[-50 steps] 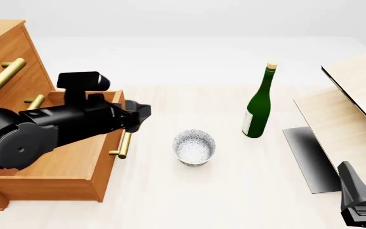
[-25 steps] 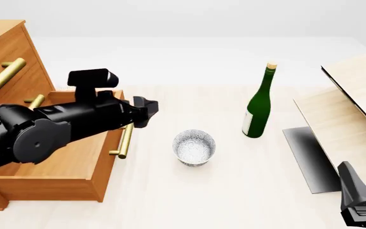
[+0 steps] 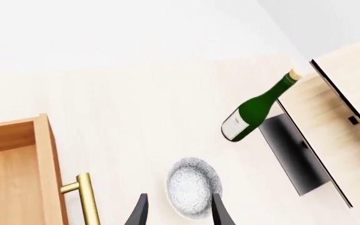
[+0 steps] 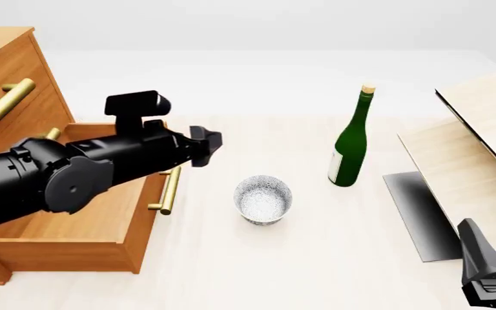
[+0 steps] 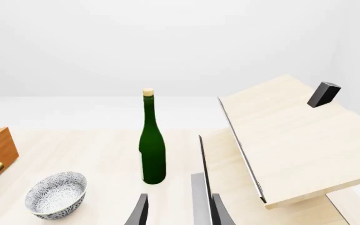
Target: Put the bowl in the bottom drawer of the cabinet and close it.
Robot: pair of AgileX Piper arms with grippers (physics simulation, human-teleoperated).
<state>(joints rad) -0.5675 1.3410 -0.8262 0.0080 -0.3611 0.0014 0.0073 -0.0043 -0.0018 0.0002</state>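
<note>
the bowl [image 4: 263,199] stands upright on the bench [image 4: 317,258], near the centre of the front view, empty and touched by nothing. the bottom drawer [image 4: 84,226] of the cabinet [image 4: 2,71] stands pulled open at the bowl's 9 o'clock, its brass handle [image 4: 168,191] just beside the bowl but apart from it. my left gripper [image 4: 211,143] hangs above the drawer's front edge, at about 11 o'clock from the bowl, holding nothing; in the left wrist view its two fingers [image 3: 137,213] stand apart, with the bowl [image 3: 192,187] showing between and beyond them. my right gripper [image 5: 176,211] sits low at the front view's 5 o'clock corner, well apart from the bowl, fingers apart and empty in the right wrist view. a green bottle [image 4: 350,145] stands upright at the bowl's 2 o'clock, apart from it. pale wooden boards [image 4: 472,155] lie at 3 o'clock.
</note>
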